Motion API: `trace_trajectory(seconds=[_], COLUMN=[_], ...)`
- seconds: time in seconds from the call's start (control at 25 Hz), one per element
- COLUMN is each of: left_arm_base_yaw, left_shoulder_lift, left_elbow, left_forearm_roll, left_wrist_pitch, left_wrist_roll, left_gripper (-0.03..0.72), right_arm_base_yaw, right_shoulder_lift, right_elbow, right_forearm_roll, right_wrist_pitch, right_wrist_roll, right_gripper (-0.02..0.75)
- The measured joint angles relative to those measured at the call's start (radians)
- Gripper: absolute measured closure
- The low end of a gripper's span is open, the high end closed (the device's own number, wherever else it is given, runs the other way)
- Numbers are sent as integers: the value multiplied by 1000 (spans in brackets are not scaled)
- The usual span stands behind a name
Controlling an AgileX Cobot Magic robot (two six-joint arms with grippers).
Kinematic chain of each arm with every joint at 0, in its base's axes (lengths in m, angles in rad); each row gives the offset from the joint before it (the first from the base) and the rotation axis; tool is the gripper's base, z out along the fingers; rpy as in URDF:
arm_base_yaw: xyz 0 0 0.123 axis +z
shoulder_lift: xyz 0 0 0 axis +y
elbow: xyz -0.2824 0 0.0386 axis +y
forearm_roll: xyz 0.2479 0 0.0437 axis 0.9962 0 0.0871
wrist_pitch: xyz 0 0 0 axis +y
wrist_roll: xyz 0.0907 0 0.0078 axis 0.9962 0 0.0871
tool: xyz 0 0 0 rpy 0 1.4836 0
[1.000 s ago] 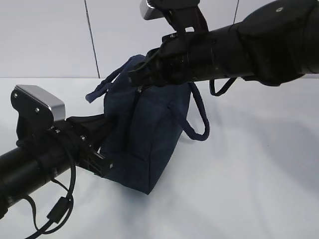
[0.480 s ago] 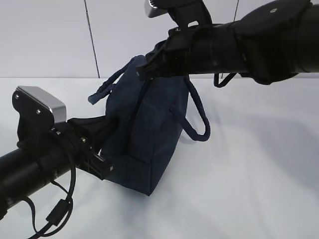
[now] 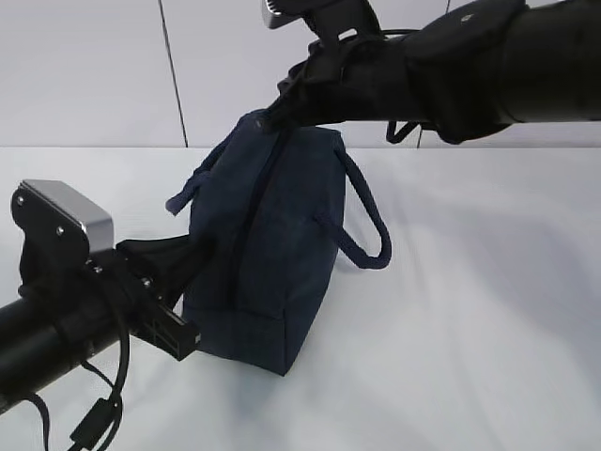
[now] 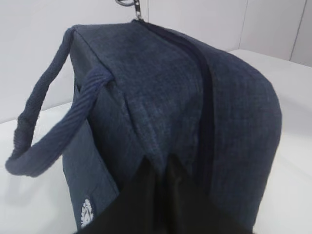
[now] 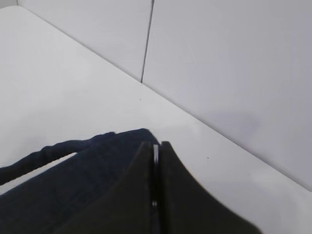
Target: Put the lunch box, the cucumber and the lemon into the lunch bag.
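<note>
The navy lunch bag (image 3: 268,235) stands on the white table, and its top zipper (image 4: 204,92) looks closed along its length. My left gripper (image 3: 195,256) is shut on a fold of fabric at the bag's near end; the left wrist view shows this pinch (image 4: 158,168). My right gripper (image 3: 275,116) is at the bag's far top end, shut on the metal ring pull (image 5: 156,155). The ring also shows at the top edge of the left wrist view (image 4: 127,4). The lunch box, cucumber and lemon are out of view.
The bag's two loop handles hang down its sides, one on the right (image 3: 371,230) and one on the left (image 3: 188,188). The white table (image 3: 470,310) meets a pale panelled wall (image 3: 94,66) close behind the bag.
My right gripper has moved towards the bag's far end with the ring pull. The bag still stands upright. My left arm has shifted slightly left.
</note>
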Motion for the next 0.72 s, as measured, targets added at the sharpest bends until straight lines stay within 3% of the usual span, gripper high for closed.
trace_trajectory(seconds=[0.72], left_arm_base_yaw=[0], left_shoulder_lift=[0], left_elbow=[16], left_forearm_roll=[22], left_wrist_pitch=[-6], left_wrist_roll=[-4], left_gripper=[687], right_arm_base_yaw=[-92], right_shoulder_lift=[211], right_elbow=[-212], right_forearm_roll=[6], right_wrist_pitch=[25], right_wrist_roll=[-5], right_gripper=[751])
